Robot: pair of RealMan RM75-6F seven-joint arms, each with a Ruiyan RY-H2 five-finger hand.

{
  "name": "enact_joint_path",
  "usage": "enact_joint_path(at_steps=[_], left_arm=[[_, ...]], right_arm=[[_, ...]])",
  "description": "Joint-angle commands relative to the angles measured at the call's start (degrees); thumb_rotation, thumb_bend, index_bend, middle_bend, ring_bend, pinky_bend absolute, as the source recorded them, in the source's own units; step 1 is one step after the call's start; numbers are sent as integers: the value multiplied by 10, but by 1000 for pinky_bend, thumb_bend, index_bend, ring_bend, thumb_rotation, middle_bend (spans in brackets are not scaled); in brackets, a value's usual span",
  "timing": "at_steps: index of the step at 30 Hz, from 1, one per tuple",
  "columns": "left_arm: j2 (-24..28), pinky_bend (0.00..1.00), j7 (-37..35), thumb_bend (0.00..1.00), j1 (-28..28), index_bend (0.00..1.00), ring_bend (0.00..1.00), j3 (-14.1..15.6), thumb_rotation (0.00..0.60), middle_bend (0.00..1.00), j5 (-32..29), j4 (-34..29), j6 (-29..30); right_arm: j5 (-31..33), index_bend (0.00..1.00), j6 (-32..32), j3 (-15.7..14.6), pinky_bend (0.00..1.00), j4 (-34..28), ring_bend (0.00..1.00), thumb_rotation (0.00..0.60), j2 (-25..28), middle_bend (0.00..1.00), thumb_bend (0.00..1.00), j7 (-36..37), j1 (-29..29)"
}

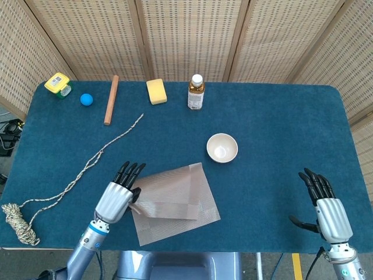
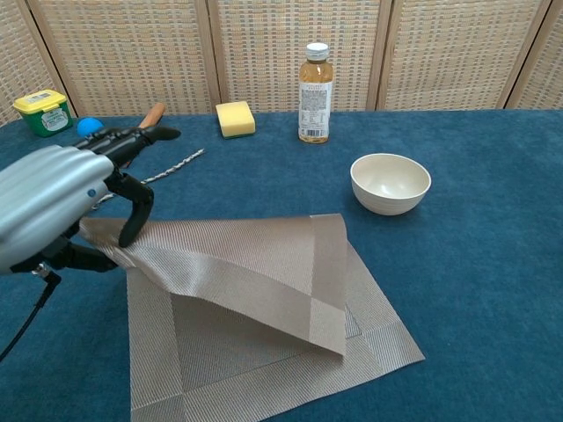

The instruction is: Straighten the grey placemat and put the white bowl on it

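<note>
The grey placemat [image 1: 180, 204] [image 2: 264, 352] lies skewed near the table's front edge, with one part folded over itself. My left hand [image 1: 119, 195] [image 2: 57, 202] pinches the mat's left corner between thumb and fingers and holds it up off the table. The white bowl [image 1: 222, 147] [image 2: 390, 182] stands upright and empty on the blue cloth, beyond the mat's right corner and apart from it. My right hand [image 1: 323, 207] hovers at the front right with fingers spread and nothing in it; it does not show in the chest view.
Along the back edge stand a tea bottle [image 1: 196, 92], a yellow sponge [image 1: 156, 91], a wooden rod [image 1: 111, 99], a blue ball [image 1: 86, 99] and a yellow-lidded tub [image 1: 57, 83]. A rope [image 1: 76, 178] runs diagonally across the left side to a coil at the front left.
</note>
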Motion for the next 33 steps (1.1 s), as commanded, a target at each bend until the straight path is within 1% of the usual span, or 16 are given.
enact_joint_path(at_steps=[1, 4, 8, 13, 17, 20, 21, 22, 23, 24, 25, 26, 27, 29, 33], left_arm=[[17, 0, -17, 579, -2, 726, 0, -16, 600, 0, -15, -16, -3], [24, 0, -36, 579, -14, 725, 0, -37, 600, 0, -48, -26, -30], [28, 0, -46, 578, -38, 720, 0, -83, 600, 0, -125, -27, -84], [28, 0, -49, 575, -60, 688, 0, -141, 600, 0, -210, -21, -116], [29, 0, -63, 561, -69, 659, 0, -187, 600, 0, -312, -38, -146], [31, 0, -52, 546, -84, 633, 0, -217, 600, 0, -374, -33, -161], [32, 0, -47, 527, -90, 614, 0, -226, 600, 0, -393, -31, -164], [32, 0, -41, 500, -96, 588, 0, -234, 600, 0, -408, -27, -166], [33, 0, -36, 443, -101, 522, 0, -238, 600, 0, -416, -22, -166], [35, 0, -28, 345, -106, 402, 0, -241, 600, 0, -426, -17, -167], [36, 0, -21, 267, -110, 305, 0, -241, 600, 0, -431, -12, -168], [39, 0, -11, 150, -114, 161, 0, -241, 600, 0, -439, -5, -168], [42, 0, -4, 65, -116, 65, 0, -240, 600, 0, -446, -2, -169], [51, 0, 5, 3, -117, 2, 0, -238, 600, 0, -471, -4, -177], [63, 0, -10, 0, -111, 0, 0, -238, 600, 0, -497, -9, -183]], right_arm=[[0, 0, -1, 0, 0, -1, 0, 600, 0, 0, 131, -2, 0], [1, 0, -4, -1, 0, 0, 0, 600, -2, 0, 132, -5, 1], [1, 0, -7, -2, 0, -1, 0, 600, -2, 0, 131, -8, 2], [9, 0, -8, 2, 0, 1, 0, 600, -2, 0, 132, -3, 3], [10, 0, -13, 2, 0, 1, 0, 600, -3, 0, 132, -6, 5], [9, 0, -14, 0, 0, 1, 0, 600, -5, 0, 131, -11, 5], [9, 0, -14, 0, 0, 1, 0, 600, -6, 0, 131, -13, 5], [9, 0, -14, 0, 0, 0, 0, 600, -6, 0, 131, -14, 5], [9, 0, -14, 0, 0, 0, 0, 600, -7, 0, 131, -14, 5], [9, 0, -13, 0, 0, 0, 0, 600, -7, 0, 131, -14, 5], [10, 0, -14, 0, 0, 0, 0, 600, -7, 0, 132, -14, 5], [11, 0, -14, 1, 0, 1, 0, 600, -7, 0, 131, -14, 5], [13, 0, -14, 1, 0, 1, 0, 600, -7, 0, 132, -13, 5], [15, 0, -16, 2, 0, 1, 0, 600, -6, 0, 131, -13, 5], [14, 0, -16, 1, 0, 1, 0, 600, -7, 0, 131, -14, 5]])
